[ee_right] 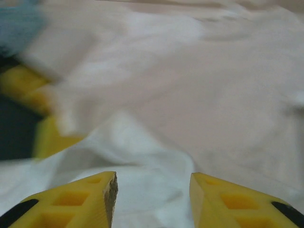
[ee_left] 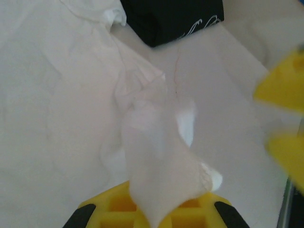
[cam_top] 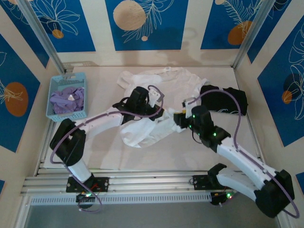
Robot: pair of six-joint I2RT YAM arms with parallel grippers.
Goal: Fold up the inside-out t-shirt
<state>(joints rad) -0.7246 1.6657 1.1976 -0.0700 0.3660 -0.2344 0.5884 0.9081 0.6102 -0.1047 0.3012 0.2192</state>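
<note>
Inside-out t-shirt [cam_top: 173, 83]: white, rumpled, spread across the middle of the table [cam_top: 102, 152]. It lies between the blue basket [cam_top: 53, 88] at left and the black garment [cam_top: 223, 100] at right. The basket holds a lavender garment [cam_top: 69, 99].

Left gripper [ee_left: 154, 211]: yellow fingers pressed together on a bunched fold of the shirt; cloth runs up from the table into the pinch.

Right gripper [ee_right: 152, 192]: fingers apart, nothing clamped, shirt cloth lying below the gap.

Both grippers sit over the shirt's near half, close to each other. The right one's fingers appear blurred at the right edge of the left wrist view.
</note>
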